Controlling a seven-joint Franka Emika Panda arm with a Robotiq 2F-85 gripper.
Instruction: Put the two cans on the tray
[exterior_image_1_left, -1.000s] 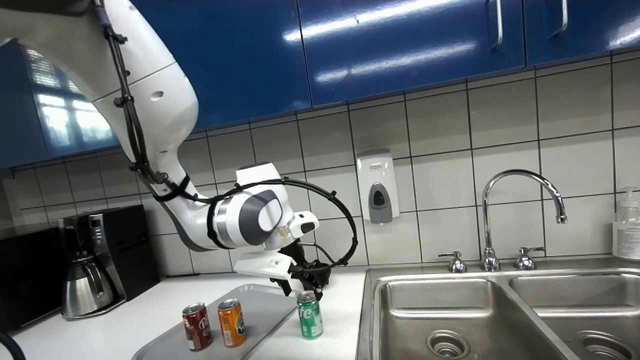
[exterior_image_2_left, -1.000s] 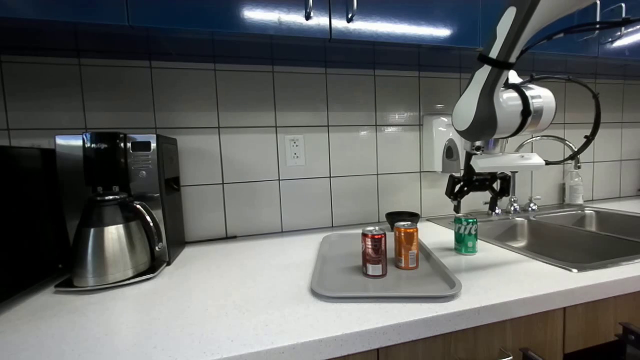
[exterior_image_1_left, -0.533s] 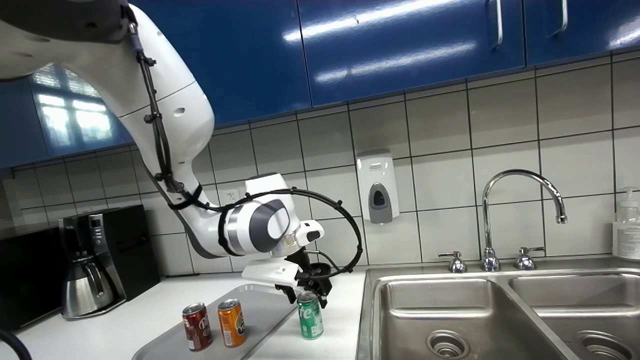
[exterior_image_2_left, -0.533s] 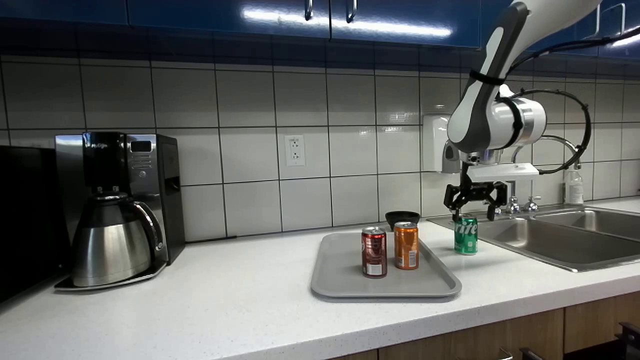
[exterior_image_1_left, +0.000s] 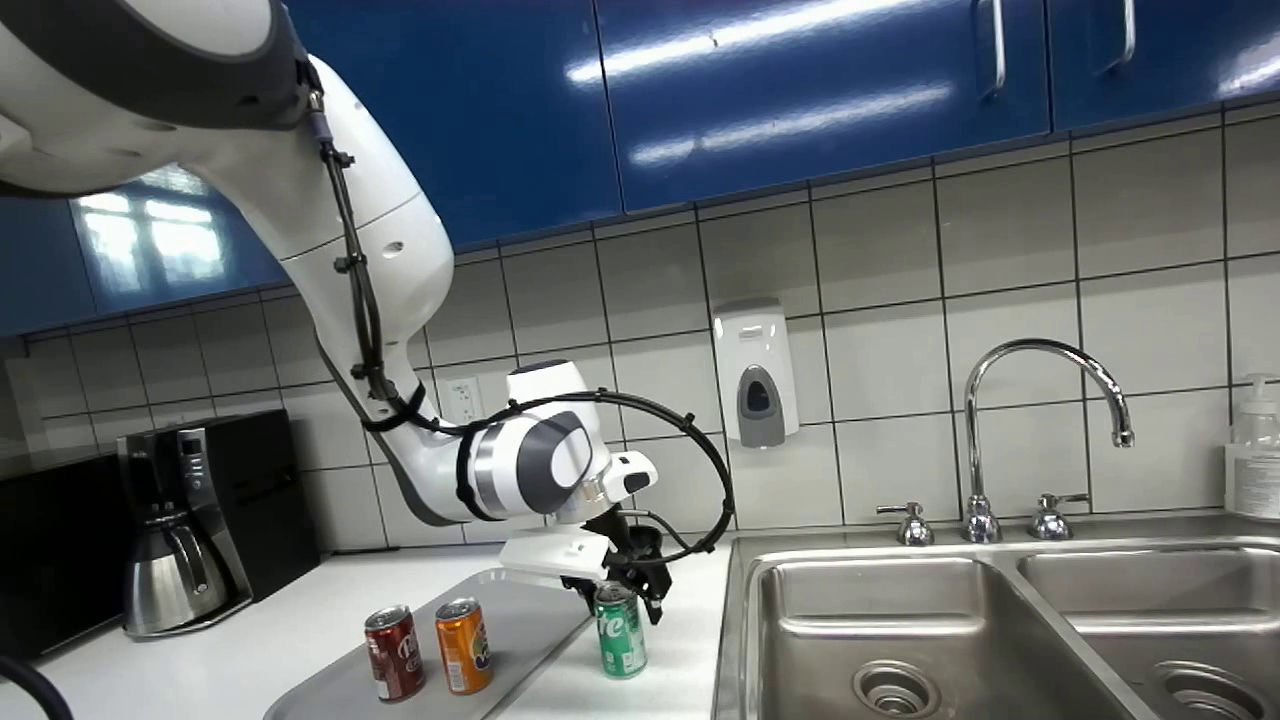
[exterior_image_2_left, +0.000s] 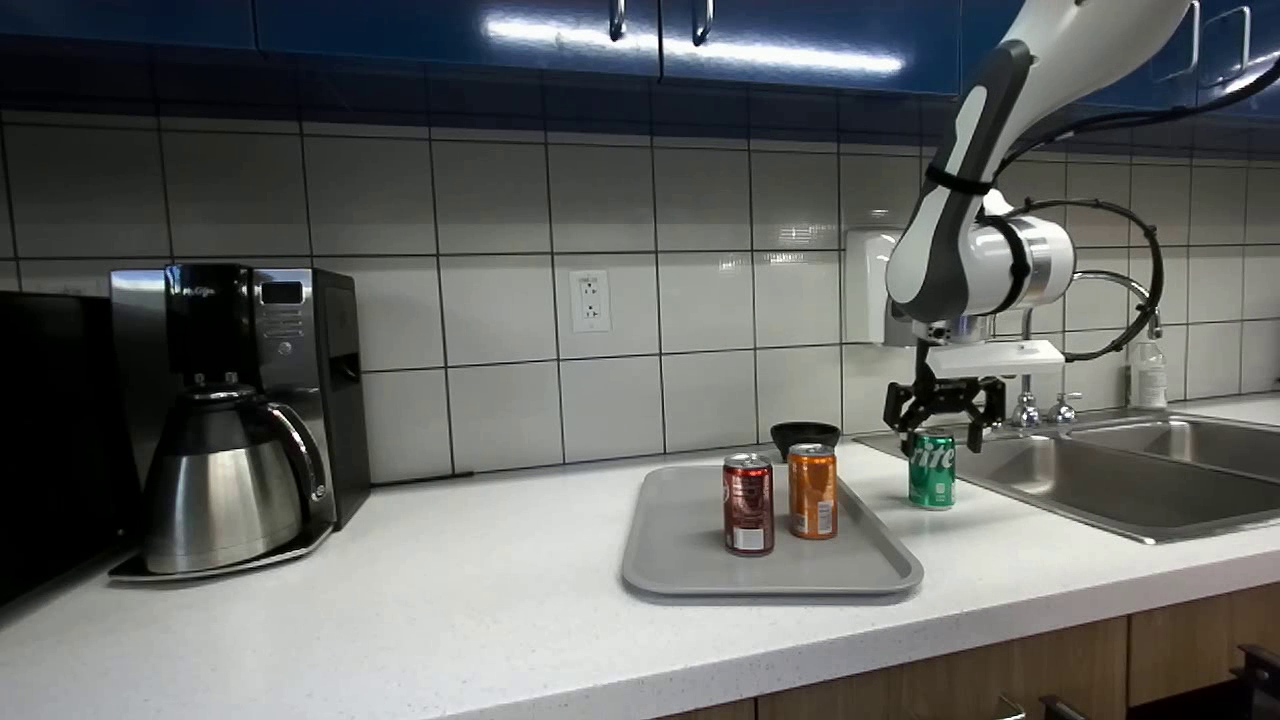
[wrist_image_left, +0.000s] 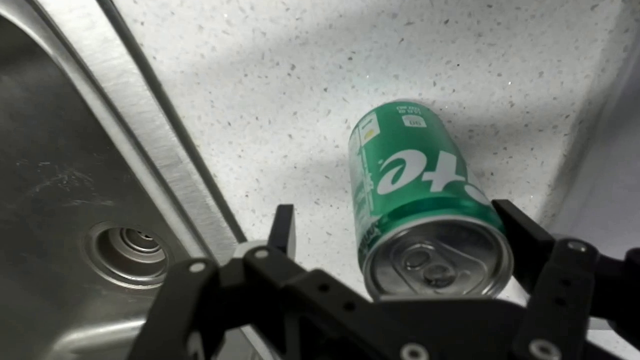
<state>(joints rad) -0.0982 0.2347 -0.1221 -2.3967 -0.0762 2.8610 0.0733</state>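
Note:
The green can (exterior_image_2_left: 932, 480) stands upright on the counter between the tray and the sink; it also shows in an exterior view (exterior_image_1_left: 622, 645) and the wrist view (wrist_image_left: 415, 170). The orange can (exterior_image_2_left: 813, 495) stands upright on the grey tray (exterior_image_2_left: 680, 570), also visible in an exterior view (exterior_image_1_left: 464, 650). My gripper (wrist_image_left: 395, 217) is open, with its fingers on either side of the green can's top. In the wrist view the right finger is very close to the can; whether it touches I cannot tell. The left finger stands clearly apart from it.
A dark red can (exterior_image_2_left: 748, 510) stands on the tray beside the orange can. A black bowl (exterior_image_2_left: 805, 435) sits behind the tray. The steel sink (wrist_image_left: 65, 165) lies close beside the green can. A coffee maker (exterior_image_2_left: 230, 420) stands far from the gripper.
The arm has come down, shifting slightly left in one exterior view and right in another. The open fingers went from above the green can to beside its top. The cans have not moved.

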